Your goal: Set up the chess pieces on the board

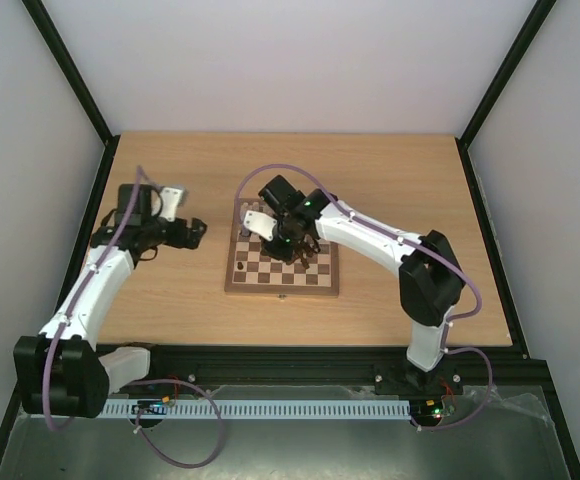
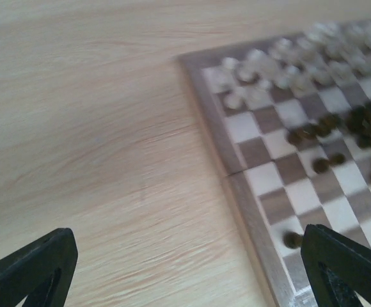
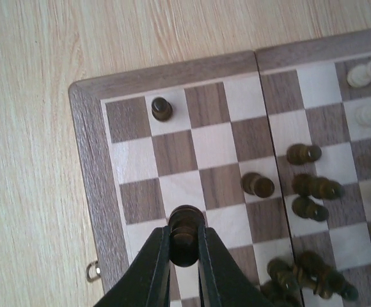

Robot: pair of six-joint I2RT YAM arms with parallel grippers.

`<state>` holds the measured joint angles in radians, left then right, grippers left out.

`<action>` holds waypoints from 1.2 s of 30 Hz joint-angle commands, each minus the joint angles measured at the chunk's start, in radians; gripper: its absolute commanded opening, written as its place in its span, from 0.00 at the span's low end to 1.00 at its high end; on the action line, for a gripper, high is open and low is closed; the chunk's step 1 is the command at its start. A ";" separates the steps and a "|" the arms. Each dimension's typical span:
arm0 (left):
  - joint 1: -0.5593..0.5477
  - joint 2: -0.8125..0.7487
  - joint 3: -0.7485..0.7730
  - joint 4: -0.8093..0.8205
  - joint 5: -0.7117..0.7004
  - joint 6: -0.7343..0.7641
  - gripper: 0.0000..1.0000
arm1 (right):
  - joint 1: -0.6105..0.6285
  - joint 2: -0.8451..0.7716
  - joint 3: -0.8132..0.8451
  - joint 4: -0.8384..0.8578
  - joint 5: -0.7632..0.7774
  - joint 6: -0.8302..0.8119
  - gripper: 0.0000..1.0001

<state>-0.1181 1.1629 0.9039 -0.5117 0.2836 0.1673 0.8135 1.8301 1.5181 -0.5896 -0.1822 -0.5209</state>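
The chessboard (image 1: 282, 287) lies mid-table; it also shows in the right wrist view (image 3: 86, 166) and the left wrist view (image 2: 256, 211). My right gripper (image 3: 185, 240) is shut on a dark brown chess piece (image 3: 185, 224), held over the board's squares near its edge. Another dark piece (image 3: 161, 109) stands alone near the corner. Several dark pieces (image 3: 313, 188) lie toppled mid-board. Pale pieces (image 2: 281, 64) stand along the far rows. My left gripper (image 1: 196, 231) is open and empty, hovering over the table left of the board, its fingers (image 2: 32, 268) wide apart.
The wooden table (image 1: 170, 300) is enclosed by black frame posts and pale walls. A small metal latch (image 3: 93, 271) sticks out from the board's border. The right arm (image 1: 370, 232) reaches over the board from the right.
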 commanded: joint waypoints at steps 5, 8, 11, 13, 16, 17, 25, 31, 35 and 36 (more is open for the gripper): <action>0.238 -0.076 -0.190 0.236 0.247 -0.361 0.99 | 0.044 0.102 0.098 -0.082 0.005 -0.033 0.09; 0.243 -0.104 -0.229 0.272 0.287 -0.376 0.99 | 0.058 0.138 0.117 -0.082 0.000 -0.026 0.09; 0.242 -0.106 -0.235 0.257 0.272 -0.342 0.99 | 0.068 0.170 0.128 -0.077 -0.005 -0.017 0.09; 0.245 -0.116 -0.250 0.265 0.216 -0.358 0.99 | 0.077 0.188 0.132 -0.070 -0.004 -0.013 0.09; 0.249 -0.120 -0.282 0.293 0.218 -0.371 0.99 | 0.086 0.214 0.143 -0.063 -0.001 -0.003 0.09; 0.250 -0.120 -0.292 0.297 0.217 -0.369 0.99 | 0.089 0.222 0.149 -0.062 0.001 0.000 0.09; 0.255 -0.109 -0.300 0.302 0.209 -0.351 0.99 | 0.090 0.262 0.156 -0.052 0.032 0.005 0.09; 0.258 -0.098 -0.294 0.303 0.202 -0.376 0.99 | 0.090 0.282 0.157 -0.043 0.056 0.020 0.11; 0.258 -0.096 -0.297 0.313 0.233 -0.372 0.99 | 0.090 0.287 0.155 -0.037 0.059 0.025 0.11; 0.257 -0.094 -0.298 0.315 0.240 -0.371 0.99 | 0.090 0.289 0.155 -0.034 0.058 0.027 0.11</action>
<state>0.1341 1.0618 0.6044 -0.2199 0.4915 -0.1959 0.8989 2.1017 1.6539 -0.6064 -0.1345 -0.5083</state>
